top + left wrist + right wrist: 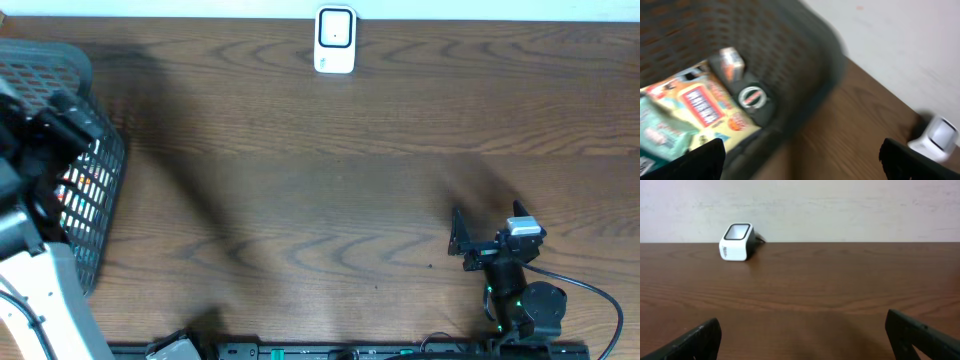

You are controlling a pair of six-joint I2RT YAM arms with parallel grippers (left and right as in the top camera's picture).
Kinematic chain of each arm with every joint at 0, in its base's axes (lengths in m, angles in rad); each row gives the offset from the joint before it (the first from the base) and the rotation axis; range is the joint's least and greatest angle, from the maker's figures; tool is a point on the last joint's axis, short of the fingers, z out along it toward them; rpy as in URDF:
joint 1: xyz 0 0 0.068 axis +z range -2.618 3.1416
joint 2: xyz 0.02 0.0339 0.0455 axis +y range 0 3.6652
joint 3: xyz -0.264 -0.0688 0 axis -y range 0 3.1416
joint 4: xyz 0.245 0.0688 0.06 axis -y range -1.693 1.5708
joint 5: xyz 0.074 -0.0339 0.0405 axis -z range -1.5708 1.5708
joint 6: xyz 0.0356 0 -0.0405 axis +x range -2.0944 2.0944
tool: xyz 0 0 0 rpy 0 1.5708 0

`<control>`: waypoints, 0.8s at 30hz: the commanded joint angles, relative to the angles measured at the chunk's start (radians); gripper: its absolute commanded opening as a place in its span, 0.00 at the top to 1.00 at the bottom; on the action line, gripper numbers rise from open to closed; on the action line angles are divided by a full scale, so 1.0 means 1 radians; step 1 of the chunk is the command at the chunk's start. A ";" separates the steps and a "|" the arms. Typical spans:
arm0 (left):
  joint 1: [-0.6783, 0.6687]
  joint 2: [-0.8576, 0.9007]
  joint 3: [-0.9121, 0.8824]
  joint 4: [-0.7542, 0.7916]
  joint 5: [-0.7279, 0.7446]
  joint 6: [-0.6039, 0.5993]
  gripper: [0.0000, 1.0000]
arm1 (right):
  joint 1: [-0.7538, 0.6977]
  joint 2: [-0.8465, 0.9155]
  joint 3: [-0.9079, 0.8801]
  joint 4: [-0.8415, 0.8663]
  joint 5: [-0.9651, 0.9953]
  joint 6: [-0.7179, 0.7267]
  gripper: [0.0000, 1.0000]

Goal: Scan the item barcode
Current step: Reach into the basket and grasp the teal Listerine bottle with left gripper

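Held up above the near right of the wooden table (330, 200), the right gripper (461, 240) has its two fingers spread wide apart with nothing between them. Its wrist view shows the dark fingertips (695, 340) at the lower corners and the wood running away ahead.

At the left edge, the left arm (30, 260) reaches above the grey mesh basket (100, 170). The left gripper (812, 160) is likewise spread wide and empty, its tips framing a blurred look down into the basket.

Inside lie the goods:
- a yellow packet (700, 107) with a red label, flat on the bottom
- a teal packet (660, 132) at its near left
- a dark pouch (752, 97) with a round emblem, just beside the yellow packet on its right
- a small orange-and-white box (730, 62) beyond the pouch, by the basket wall

The blur hides any barcode. Neither gripper touches any of these.

At the far edge, near the middle and close to the pale wall (840, 210), the white barcode scanner (335, 40) stands on the table. Its dark-rimmed face is turned upward, and it is well apart from both the basket and the right gripper.
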 commanded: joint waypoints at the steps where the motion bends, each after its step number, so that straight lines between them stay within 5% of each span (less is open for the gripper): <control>1: 0.079 -0.005 0.009 0.002 0.016 -0.008 0.02 | 0.005 -0.005 -0.006 0.000 0.001 -0.008 0.01; 12: 0.193 0.048 0.007 0.025 -0.116 -0.018 0.03 | 0.005 -0.005 -0.006 0.000 0.001 -0.008 0.01; 24: 0.370 0.360 -0.014 -0.241 -0.161 -0.324 0.02 | 0.005 -0.005 -0.006 0.000 0.001 -0.008 0.01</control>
